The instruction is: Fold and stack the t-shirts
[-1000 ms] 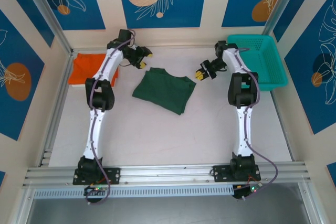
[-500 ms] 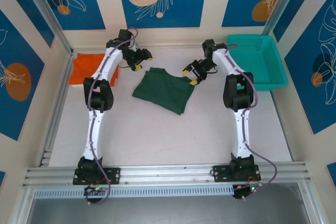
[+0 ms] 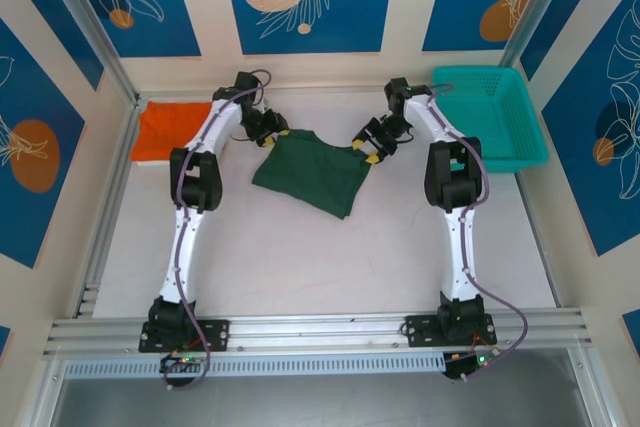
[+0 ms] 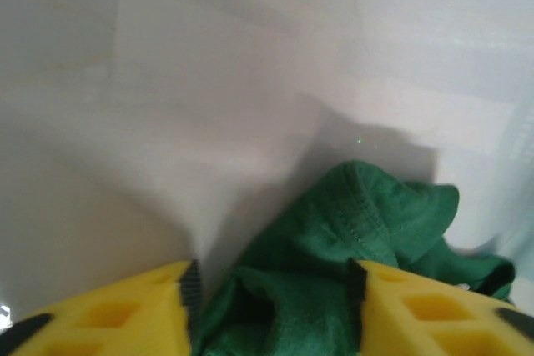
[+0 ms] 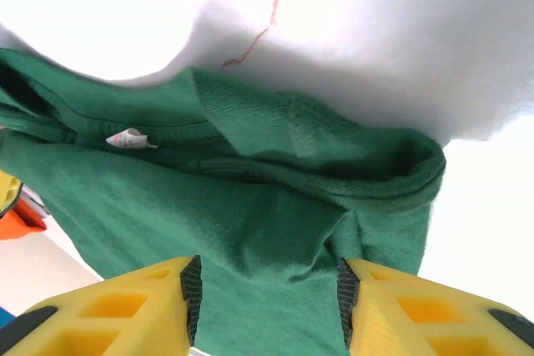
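Observation:
The dark green t-shirt (image 3: 312, 172) lies partly folded in the middle of the table. My left gripper (image 3: 277, 136) stands open over its far left corner, with bunched green cloth (image 4: 334, 273) between the yellow fingers (image 4: 108, 314). My right gripper (image 3: 367, 150) is open over the far right corner, where the green shirt (image 5: 250, 223) with its collar and white label (image 5: 127, 137) spreads between the fingers (image 5: 417, 314). The orange t-shirt (image 3: 165, 128) rests folded at the far left, partly behind my left arm.
A teal mesh basket (image 3: 497, 107) stands at the far right corner. Walls with blue panels close in the table's back and sides. An aluminium rail (image 3: 320, 329) runs along the near edge. A loose red thread (image 5: 271, 14) lies on the table beyond the shirt.
Both grippers have closed in on the green shirt: the left moved nearer onto its far left corner, the right shifted slightly left onto its far right corner.

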You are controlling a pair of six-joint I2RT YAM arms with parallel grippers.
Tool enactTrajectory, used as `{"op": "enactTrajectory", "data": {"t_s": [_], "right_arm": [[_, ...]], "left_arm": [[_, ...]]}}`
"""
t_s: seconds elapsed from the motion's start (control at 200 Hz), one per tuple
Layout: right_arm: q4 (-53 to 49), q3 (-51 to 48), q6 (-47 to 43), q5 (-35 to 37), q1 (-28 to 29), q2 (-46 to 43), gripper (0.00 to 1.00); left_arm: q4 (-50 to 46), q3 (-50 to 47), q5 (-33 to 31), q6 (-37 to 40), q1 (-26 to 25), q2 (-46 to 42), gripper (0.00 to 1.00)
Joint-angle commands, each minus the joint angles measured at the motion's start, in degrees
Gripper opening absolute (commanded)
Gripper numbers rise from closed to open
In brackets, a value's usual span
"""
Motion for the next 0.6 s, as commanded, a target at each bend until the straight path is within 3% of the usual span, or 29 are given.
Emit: {"op": "enactTrajectory", "data": {"t_s": [0.0,0.14,0.37,0.595], "right_arm": [[-1.73,-0.41,-0.44,0.54,0.19,2.06,0.47],[-1.53,0.22,0.0,0.66,0.24,2.85,0.44],[-1.87,2.25,-0.2,-1.2,0.59,3.99,0.16],[-0.69,-0.9,-1.02,-1.58,0.87,0.1,0.0]], "left_arm": [[0.43,1.4,2.22,0.42,-1.09,0.43,0.45],[0.93,1.39,3.18,0.07,-1.29,0.19,0.39],[0.54,1.21,2.95,0.42,-1.47,-0.41,0.0],[-0.6,1.0,1.17,1.29,-1.77,-3.64,0.01]]}}
